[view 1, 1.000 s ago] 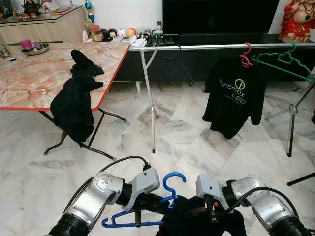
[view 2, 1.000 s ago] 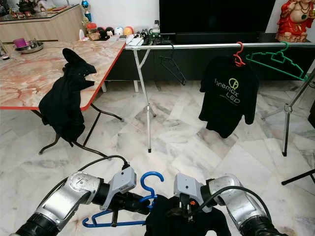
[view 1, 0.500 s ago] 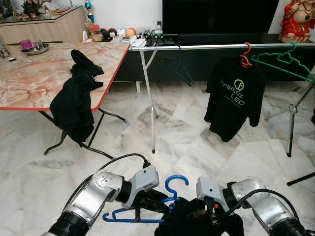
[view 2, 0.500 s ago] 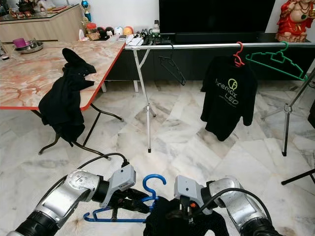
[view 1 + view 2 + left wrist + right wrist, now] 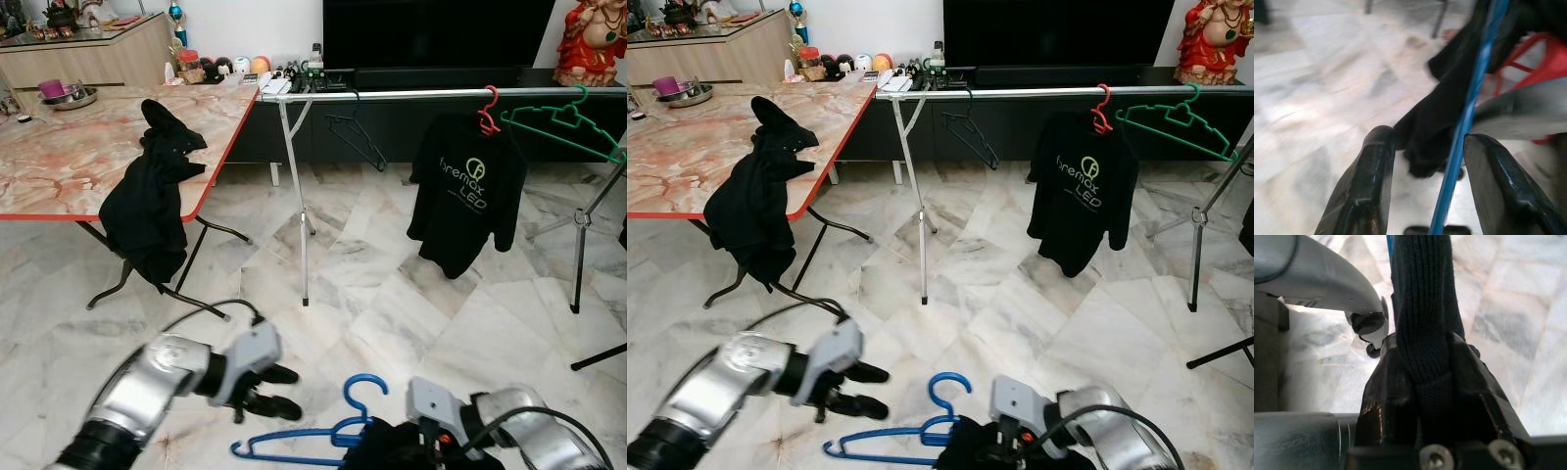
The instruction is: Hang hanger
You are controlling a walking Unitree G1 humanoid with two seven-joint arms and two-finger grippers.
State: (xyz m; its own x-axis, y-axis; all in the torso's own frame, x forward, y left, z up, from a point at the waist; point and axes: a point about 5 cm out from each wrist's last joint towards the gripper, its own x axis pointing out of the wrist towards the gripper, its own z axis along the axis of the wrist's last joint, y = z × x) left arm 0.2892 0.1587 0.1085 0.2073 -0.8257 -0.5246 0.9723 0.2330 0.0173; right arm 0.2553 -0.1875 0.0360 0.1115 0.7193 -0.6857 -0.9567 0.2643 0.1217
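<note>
blue plastic hanger [image 5: 313, 446] low near centre, long bar running left-right, hook up and far, black knit garment [image 5: 1422, 308] on it pinched tight in right claw [image 5: 1425, 396], left claw [image 5: 279, 390] spread wide just left, open marble floor [image 5: 372, 284] up to the far silver rail [image 5: 431, 94]

The blue hanger [image 5: 313, 446] is a thin plastic one with an open curled hook [image 5: 364, 390] that stands upward, its bar lying roughly level low over the marble floor [image 5: 372, 294], well short of the clothes rail [image 5: 431, 94]. A black garment [image 5: 970, 448] is draped over its right end, bunched dark and knitted-looking; its left end is bare and pointed. The rail, a silver horizontal tube on a thin stand, runs beyond it and already carries a black wire hanger [image 5: 355, 137], a red hanger [image 5: 489, 110] bearing a black printed T-shirt [image 5: 466, 191], and a bare green hanger [image 5: 563, 122] tilted down to the right.
</note>
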